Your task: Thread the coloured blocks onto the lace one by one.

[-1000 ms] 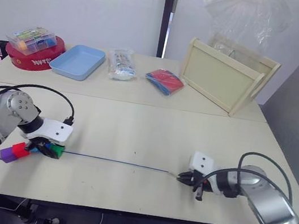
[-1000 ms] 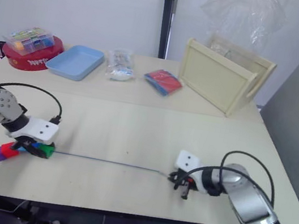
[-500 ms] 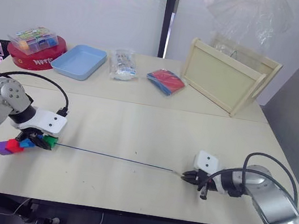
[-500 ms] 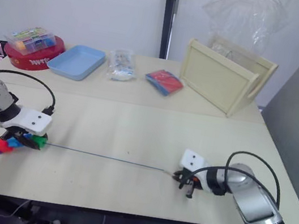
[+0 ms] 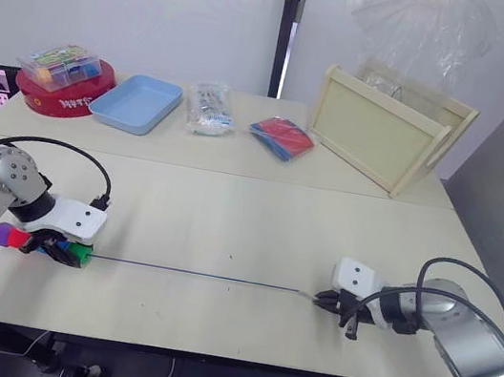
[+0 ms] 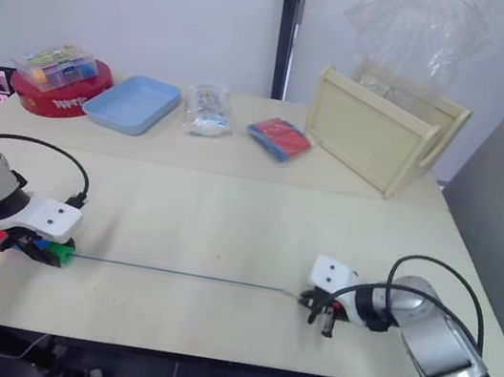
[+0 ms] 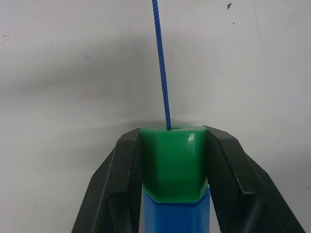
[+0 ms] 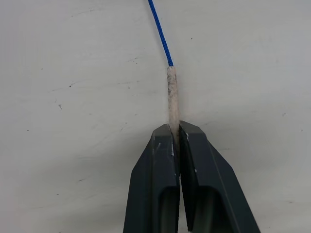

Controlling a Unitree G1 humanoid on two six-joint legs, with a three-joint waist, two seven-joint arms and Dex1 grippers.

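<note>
While left gripper point(image 7: 173, 160) fingers pinch green block point(image 7: 173, 162), right gripper point(image 8: 174, 133) pinches lace point(image 8: 171, 94) tip.

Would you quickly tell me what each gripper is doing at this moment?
Left gripper: closed on the green block, with the lace entering its hole.
Right gripper: closed on the lace's pale tip.

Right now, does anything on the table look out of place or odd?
Nothing stands out. The lace runs straight between the grippers: the left gripper clamps the green block, and the right gripper pinches the lace's pale tip.
</note>
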